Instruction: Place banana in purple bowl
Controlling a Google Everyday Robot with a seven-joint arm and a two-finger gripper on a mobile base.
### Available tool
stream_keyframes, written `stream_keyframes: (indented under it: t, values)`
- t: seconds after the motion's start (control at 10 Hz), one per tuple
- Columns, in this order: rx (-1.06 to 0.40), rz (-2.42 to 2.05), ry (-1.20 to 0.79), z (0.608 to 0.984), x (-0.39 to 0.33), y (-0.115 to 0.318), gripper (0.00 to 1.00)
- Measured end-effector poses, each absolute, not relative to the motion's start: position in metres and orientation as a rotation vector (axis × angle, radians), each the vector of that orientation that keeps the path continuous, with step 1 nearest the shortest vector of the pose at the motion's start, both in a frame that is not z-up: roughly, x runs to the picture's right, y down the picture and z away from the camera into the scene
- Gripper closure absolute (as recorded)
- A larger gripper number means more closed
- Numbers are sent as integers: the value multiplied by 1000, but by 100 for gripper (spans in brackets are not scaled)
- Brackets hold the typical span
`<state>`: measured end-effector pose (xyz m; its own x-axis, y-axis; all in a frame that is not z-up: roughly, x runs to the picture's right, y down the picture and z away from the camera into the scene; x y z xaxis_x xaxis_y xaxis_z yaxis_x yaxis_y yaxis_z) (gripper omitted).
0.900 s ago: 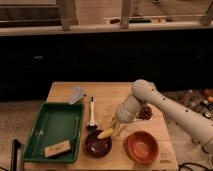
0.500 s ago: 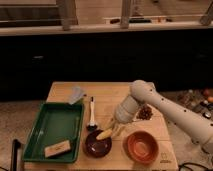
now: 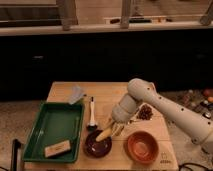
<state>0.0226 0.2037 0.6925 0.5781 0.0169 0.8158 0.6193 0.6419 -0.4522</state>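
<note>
The pale yellow banana (image 3: 104, 134) hangs tilted over the far rim of the dark purple bowl (image 3: 97, 145), which sits near the table's front edge. My gripper (image 3: 111, 129) comes in from the right at the end of the white arm (image 3: 150, 100), and it is at the banana's upper end, just above and behind the bowl. The banana's lower tip is over the bowl's inside.
An orange-brown bowl (image 3: 142, 147) stands right of the purple bowl. A green tray (image 3: 52, 127) at the left holds a tan block (image 3: 56, 148). A black-and-white brush (image 3: 91, 115), a grey cloth (image 3: 76, 93) and a dark brown clump (image 3: 145, 112) lie on the wooden table (image 3: 107, 92).
The gripper and banana have shifted slightly left toward the purple bowl. Nothing else has moved.
</note>
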Motion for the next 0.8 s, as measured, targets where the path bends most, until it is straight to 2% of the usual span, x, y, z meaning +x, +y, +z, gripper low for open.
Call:
stream_keyframes:
  t: [0.8]
  values:
    - [-800,-671,-956,682,-6,208,100]
